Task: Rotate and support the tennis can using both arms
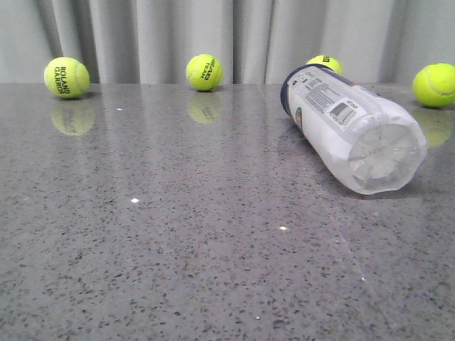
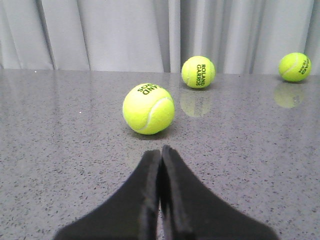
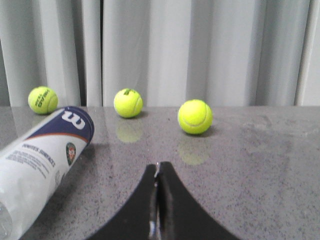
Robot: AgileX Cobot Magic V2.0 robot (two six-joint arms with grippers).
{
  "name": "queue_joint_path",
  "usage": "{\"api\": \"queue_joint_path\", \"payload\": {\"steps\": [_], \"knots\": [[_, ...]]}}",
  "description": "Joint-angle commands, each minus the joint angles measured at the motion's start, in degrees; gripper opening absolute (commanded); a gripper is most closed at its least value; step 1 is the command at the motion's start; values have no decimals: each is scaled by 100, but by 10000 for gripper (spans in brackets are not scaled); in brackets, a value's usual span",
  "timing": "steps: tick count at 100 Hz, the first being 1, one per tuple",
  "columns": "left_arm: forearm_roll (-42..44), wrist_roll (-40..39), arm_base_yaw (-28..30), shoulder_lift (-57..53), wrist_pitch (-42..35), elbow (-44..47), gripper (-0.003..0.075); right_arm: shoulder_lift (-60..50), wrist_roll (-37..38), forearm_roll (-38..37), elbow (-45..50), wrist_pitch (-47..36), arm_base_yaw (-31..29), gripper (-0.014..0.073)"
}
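The tennis can (image 1: 352,128) lies on its side on the grey table at the right, its clear end toward the camera and its navy band toward the curtain. It also shows in the right wrist view (image 3: 40,160), with white label, orange stripe and round logo. My right gripper (image 3: 157,167) is shut and empty, low over the table, apart from the can. My left gripper (image 2: 161,150) is shut and empty, with a yellow-green ball (image 2: 148,108) just ahead of it. Neither gripper shows in the front view.
Several yellow-green tennis balls lie along the back by the grey curtain: one at the far left (image 1: 66,77), one in the middle (image 1: 204,72), one behind the can (image 1: 324,65), one at the far right (image 1: 434,84). The speckled table (image 1: 178,234) is glossy.
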Motion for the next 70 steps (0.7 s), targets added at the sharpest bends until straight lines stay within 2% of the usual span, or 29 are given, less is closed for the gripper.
{"api": "queue_joint_path", "payload": {"steps": [1, 9, 22, 36, 48, 61, 70], "knots": [[-38, -56, -39, -190, -427, 257, -20, -161, -20, -29, -162, -585, -31, -66], [-38, -56, -39, -190, -427, 257, -20, -93, 22, -22, -414, -148, -31, -66], [-38, -56, -39, -190, -427, 257, -20, 261, 71, -22, -1200, 1437, -31, -66], [-38, -56, -39, -190, -427, 257, -20, 991, 71, -22, -2037, 2598, -31, -66], [-38, -56, -39, -190, -427, 257, -20, 1725, 66, -22, -2651, 3097, -31, -66], [-38, -56, -39, -190, -427, 257, -20, 2533, 66, -22, -3110, 3179, -31, -61], [-38, -56, -39, -190, -427, 257, -20, 3010, 66, -22, -3450, 3381, -31, -6]]}}
